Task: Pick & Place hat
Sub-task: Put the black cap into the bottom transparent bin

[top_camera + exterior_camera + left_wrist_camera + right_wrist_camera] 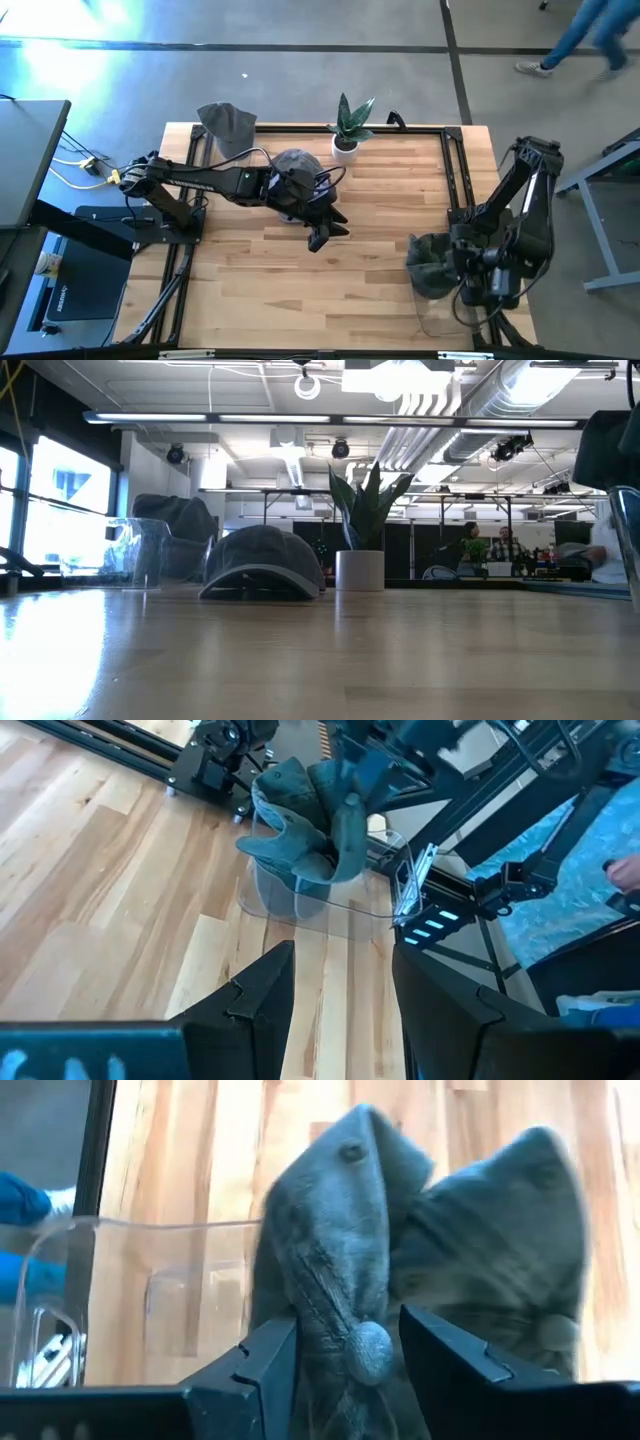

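So the right tool (345,1355) was up close on a grey hat (420,1250), fingers (262,1365) part open above the crumpled fabric near the little crown button. That hat (432,262) sat at the near right corner of the surface (380,270), bunched over a clear plastic bin (440,305) that stood just inside the surface's near edge. From the left wrist view you could see the same hat (305,815) draped over the bin's rim (320,905), with the right arm's hardware just behind it.

The left tool (325,232) hung out over the middle of the surface, fingers (255,995) spread apart with nothing between them, just bare wood showing in the gap.

A second grey hat (298,165) lay flat on the surface toward the far edge, right under the left arm's forearm. In the low view it (262,563) sat brim-down just beside a small potted plant (362,535) in a white pot. That plant (350,128) stood at the far edge, about midway along.

A third grey hat (228,125) was draped on another clear bin at the far left corner, also visible low down (172,530).

Somebody's legs (580,40) showed on the floor beyond the far right corner.
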